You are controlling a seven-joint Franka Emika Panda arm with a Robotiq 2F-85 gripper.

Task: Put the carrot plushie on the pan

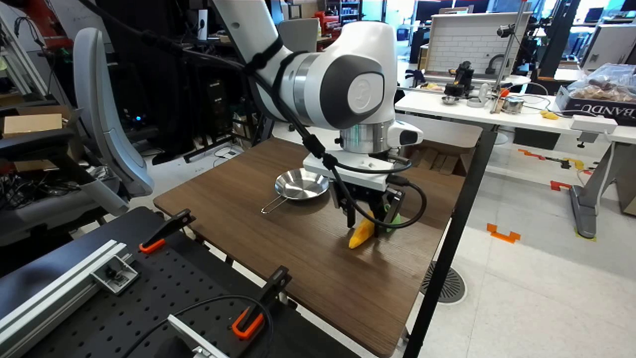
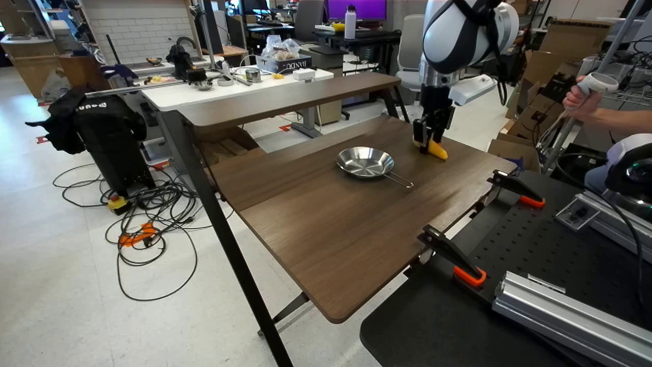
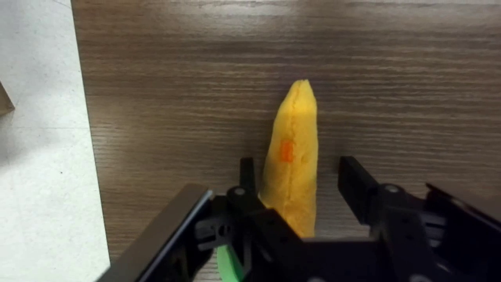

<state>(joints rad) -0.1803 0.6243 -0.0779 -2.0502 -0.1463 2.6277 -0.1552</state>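
Observation:
The carrot plushie lies on the brown table in both exterior views [image 1: 360,235] [image 2: 438,150]. In the wrist view the carrot plushie [image 3: 293,133] points its narrow yellow-orange tip up the picture, and a bit of its green tuft [image 3: 227,264] shows under the left finger. My gripper [image 3: 299,166] is open around the carrot, one finger on each side. The left finger is close to it and a gap shows at the right finger. The gripper [image 1: 364,226] points down at table height. The silver pan [image 1: 301,185] [image 2: 365,162] stands apart on the table and looks empty. The wrist view does not show it.
The brown table [image 2: 326,244] has a raised shelf [image 2: 285,99] along one side and a black slanted post [image 1: 449,238]. Black clamps [image 1: 263,301] with orange pads sit at the dark perforated table [image 1: 164,298]. A person's hand [image 2: 583,104] holds a controller beyond the table.

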